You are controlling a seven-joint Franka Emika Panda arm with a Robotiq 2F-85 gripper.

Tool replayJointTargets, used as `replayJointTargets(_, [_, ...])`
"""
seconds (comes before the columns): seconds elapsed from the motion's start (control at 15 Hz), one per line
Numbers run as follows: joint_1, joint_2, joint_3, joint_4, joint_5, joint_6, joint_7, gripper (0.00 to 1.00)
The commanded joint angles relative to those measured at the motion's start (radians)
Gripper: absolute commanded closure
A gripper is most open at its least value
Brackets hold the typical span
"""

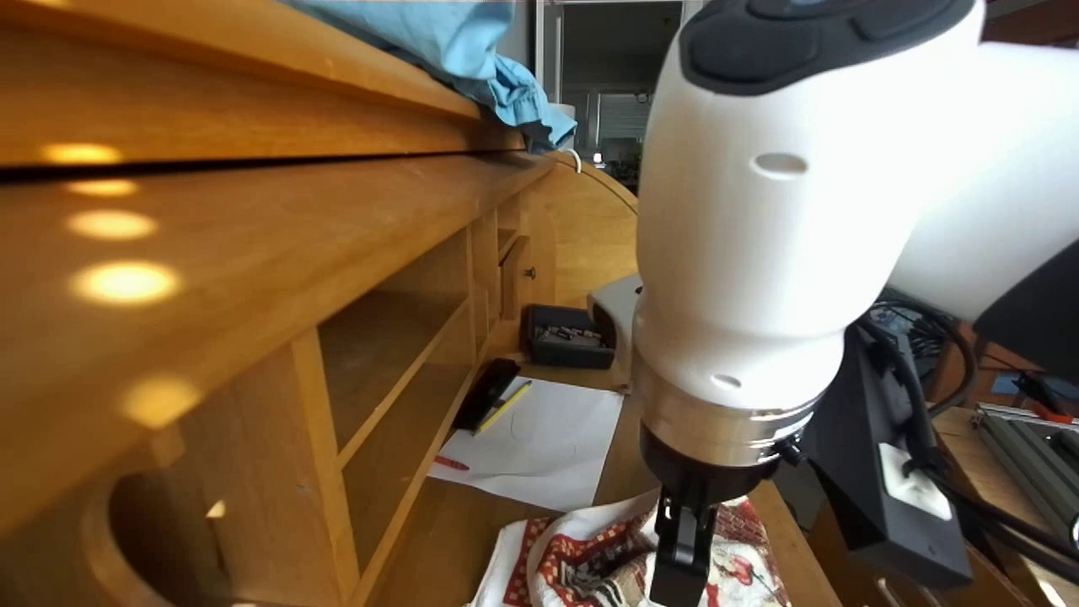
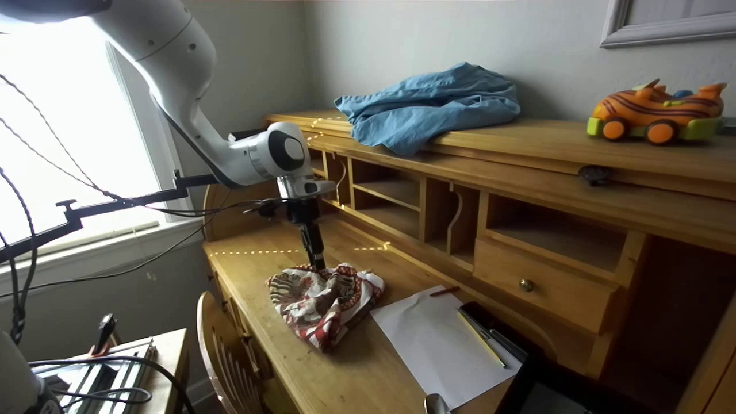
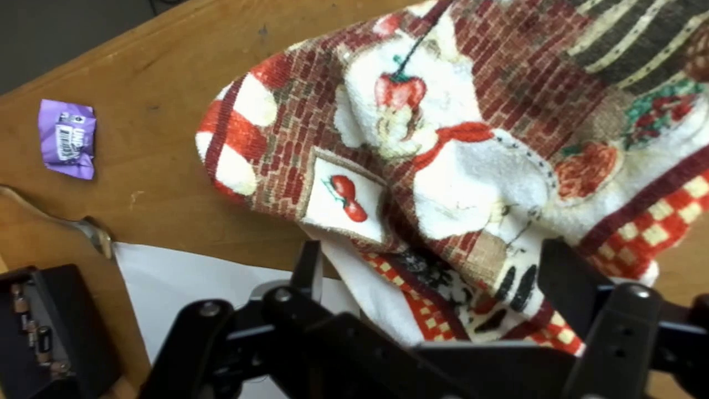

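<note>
At the left in an exterior view, the white arm (image 2: 178,60) is slanting down past the bright window (image 2: 75,92), its forearm (image 2: 201,130) sloping rightward to the wrist joint (image 2: 282,152). There the arm is bending downward, and the black gripper (image 2: 317,262) is hanging nearly upright, leaning slightly, its tips pointing at the desk (image 2: 368,368). In the wrist view, the jaws are standing wide apart: one finger (image 3: 308,266) is showing at the left, the opposite one at the right, and the patterned towel (image 3: 443,188) is lying beneath and between them. It is resting crumpled on the desk directly below the gripper; I cannot tell whether the fingers are touching it. Further right, the blue cloth (image 2: 428,106) is draping over the upper shelf (image 2: 552,135), a white sheet of paper (image 2: 428,345) is lying just beside the towel, and a yellow pencil (image 2: 482,340) is resting on the paper.
</note>
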Motion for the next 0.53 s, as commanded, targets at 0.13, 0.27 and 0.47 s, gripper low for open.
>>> replayJointTargets(0.13, [-0.031,-0.122,0.025,-0.147,-0.215,0.101,0.259,0.00])
replayJointTargets(0.27, [-0.068,-0.165,0.036,-0.216,-0.249,0.186,0.326,0.00])
replayJointTargets(0.47, [-0.115,-0.228,0.034,-0.317,-0.327,0.329,0.441,0.00])
